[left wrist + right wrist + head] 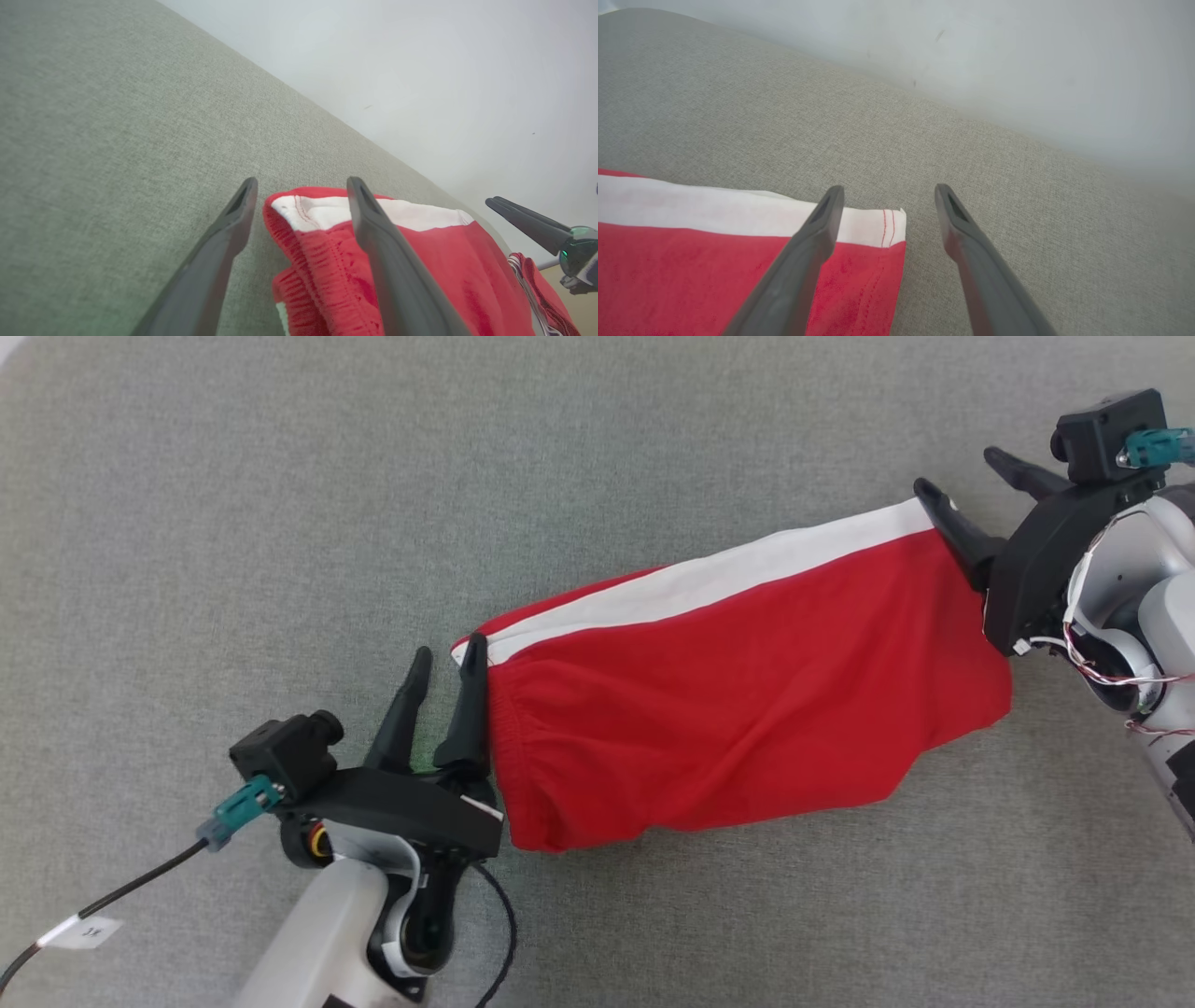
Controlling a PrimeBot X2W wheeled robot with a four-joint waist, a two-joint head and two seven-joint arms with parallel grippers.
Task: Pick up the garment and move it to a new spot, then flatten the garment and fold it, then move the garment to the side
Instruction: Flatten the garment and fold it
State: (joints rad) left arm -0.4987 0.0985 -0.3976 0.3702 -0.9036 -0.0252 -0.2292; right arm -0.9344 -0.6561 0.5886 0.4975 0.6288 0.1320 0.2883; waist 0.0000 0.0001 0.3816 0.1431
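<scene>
Two grippers stood open over one garment (pixel 747 709), mid-fold by the look of it. At the garment's left end, the left gripper (pixel 449 647) had its jaws apart with nothing held. One finger lay over the elastic waistband (pixel 509 737), the other over the bare grey cloth surface (pixel 280 476) just beside that end. Its pale forearm (pixel 317 924) rose from below the garment's left end, fingers pointing away from the robot along the waistband edge. The garment, red shorts with a white stripe (pixel 709 581) on the far edge, lay flat and stretched between the grippers, seemingly doubled lengthwise. At the garment's right end the right gripper (pixel 954 469) also gaped empty, one finger above the striped hem corner (pixel 901 518), the other just past it. That arm reached in from the garment's right, fingers angled at its far corner. Likely next: the left gripper backs away open and the right one closes on its end, catching every layer.
</scene>
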